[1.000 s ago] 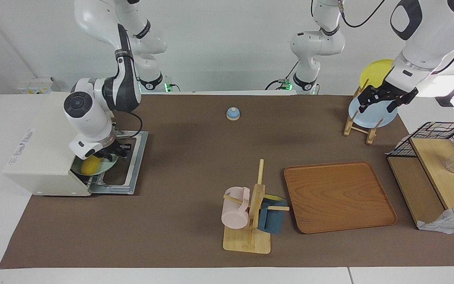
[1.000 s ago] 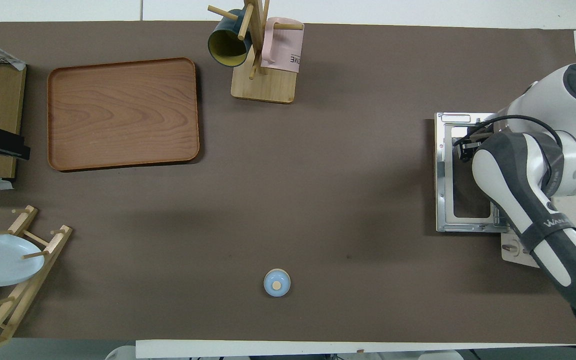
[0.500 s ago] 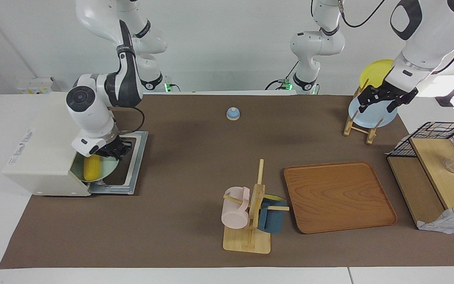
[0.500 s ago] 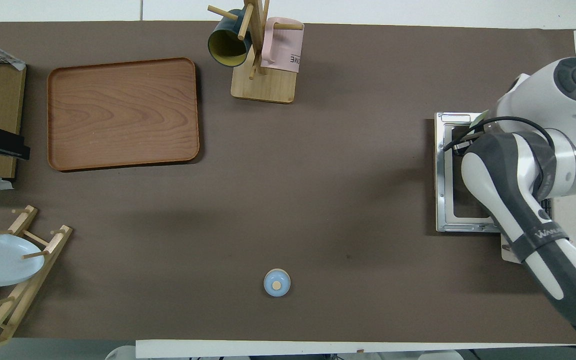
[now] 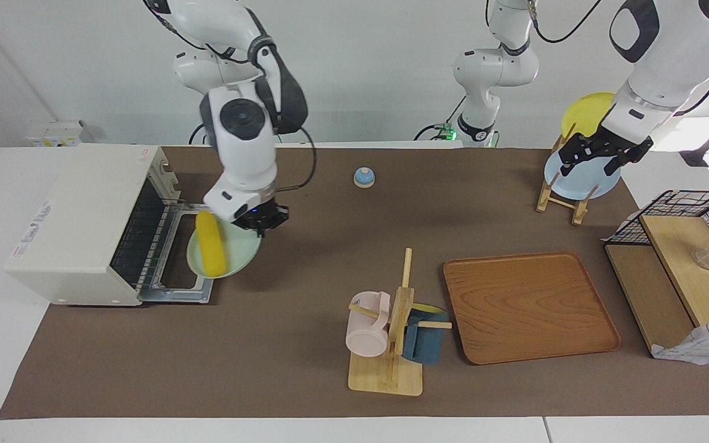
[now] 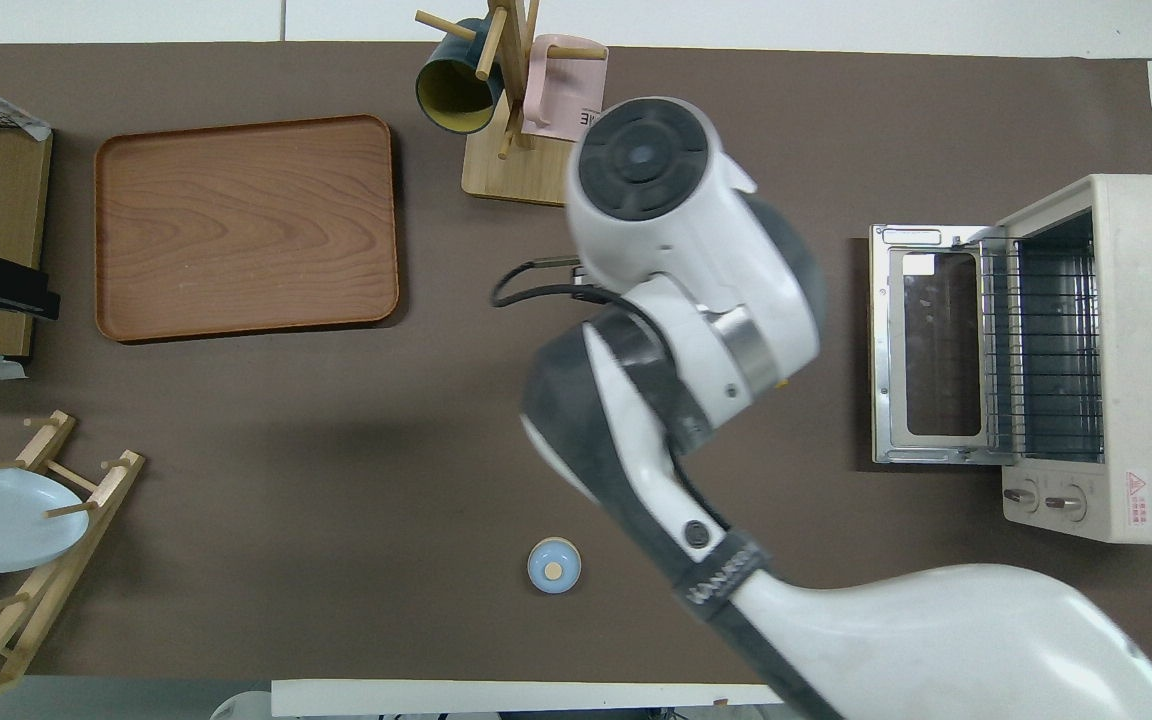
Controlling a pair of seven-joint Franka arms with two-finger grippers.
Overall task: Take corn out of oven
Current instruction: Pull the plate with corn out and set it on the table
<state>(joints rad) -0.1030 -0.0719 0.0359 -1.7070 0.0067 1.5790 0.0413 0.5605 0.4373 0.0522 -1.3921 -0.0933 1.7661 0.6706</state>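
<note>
The corn (image 5: 212, 252), a bright yellow cob, lies on a pale green plate (image 5: 239, 255). My right gripper (image 5: 260, 223) is shut on that plate's rim and holds it in the air, over the mat, clear of the oven's lowered door (image 5: 189, 280). The cream-white oven (image 5: 77, 221) stands open at the right arm's end, its wire rack bare; it also shows in the overhead view (image 6: 1136, 350). There the right arm hides the plate and the corn. My left gripper (image 5: 600, 159) waits open by the wire basket.
A plate rack (image 5: 560, 197) with a blue plate and a yellow plate stands at the left arm's end, beside a wire basket (image 5: 680, 200). A wooden tray (image 5: 530, 307), a mug tree (image 5: 391, 332) with two mugs and a small blue bell (image 5: 364, 177) are on the mat.
My right gripper has drawn the green plate with the corn out of the oven, lifted it and carried it toward the table's middle. The left arm has not moved.
</note>
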